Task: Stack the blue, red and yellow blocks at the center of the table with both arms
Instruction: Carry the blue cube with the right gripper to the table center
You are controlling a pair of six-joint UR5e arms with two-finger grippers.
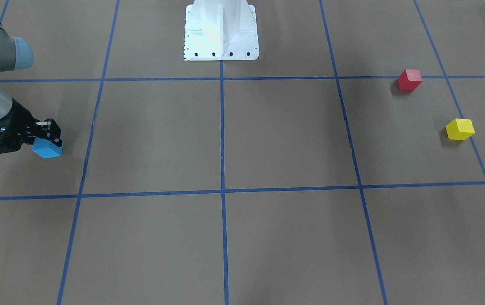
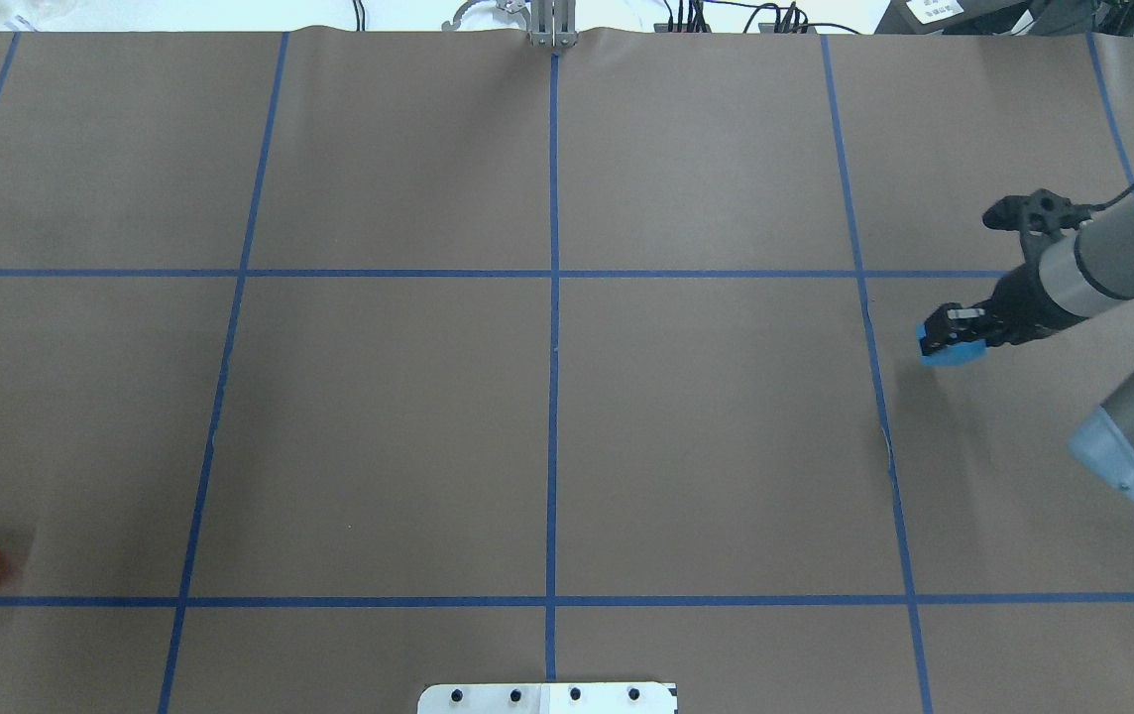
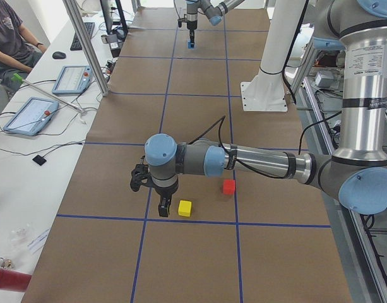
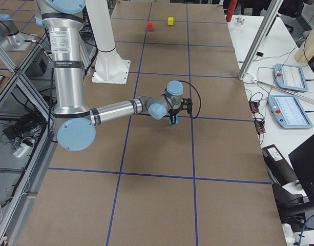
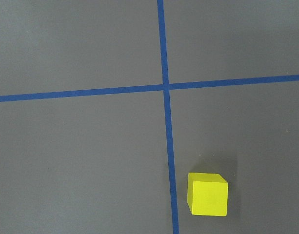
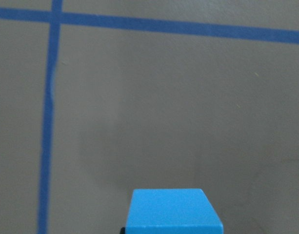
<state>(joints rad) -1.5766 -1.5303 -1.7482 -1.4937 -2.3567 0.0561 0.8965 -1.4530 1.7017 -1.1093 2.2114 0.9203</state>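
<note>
**Bench layout.** The right pincer (image 1: 50, 142) is clenched on the blue block (image 1: 47, 149) at the robot's right end of the bench (image 1: 268, 140), well apart from the centre. The red block (image 1: 409, 79) and yellow block (image 1: 459, 129) rest near each other at the left end. The yellow block lies just beside a tape line, its faces roughly square to it. The left pincer (image 3: 162, 207) hangs just beside the yellow block; whether it is released or clenched cannot be told. A white base (image 1: 221, 34) stands at the robot's edge.
</note>
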